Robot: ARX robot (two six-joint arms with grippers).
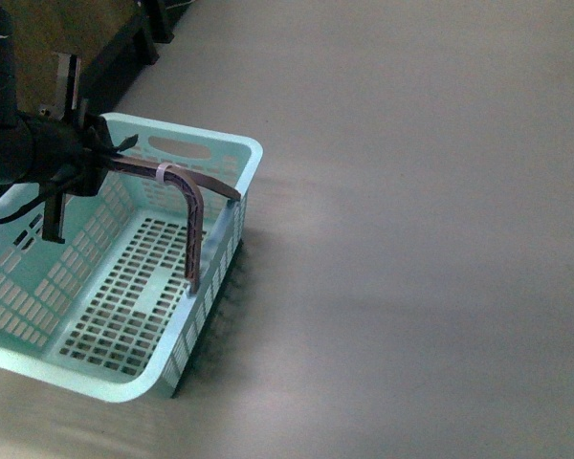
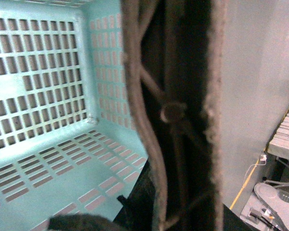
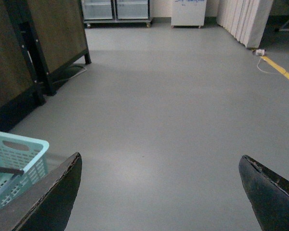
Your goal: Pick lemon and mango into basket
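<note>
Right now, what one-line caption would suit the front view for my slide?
Left gripper holds the empty teal basket by its brown handles; no fruit visible.

No legible text anywhere in these views right now. The white boxy cabinet [image 3: 188,13] against the far wall carries faint blue scrawled marks near its top, but they're too small and blurred to read.

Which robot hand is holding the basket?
The left gripper: it is clamped on the brown handles of the basket. The right gripper is open, with only floor between its fingers.
</note>
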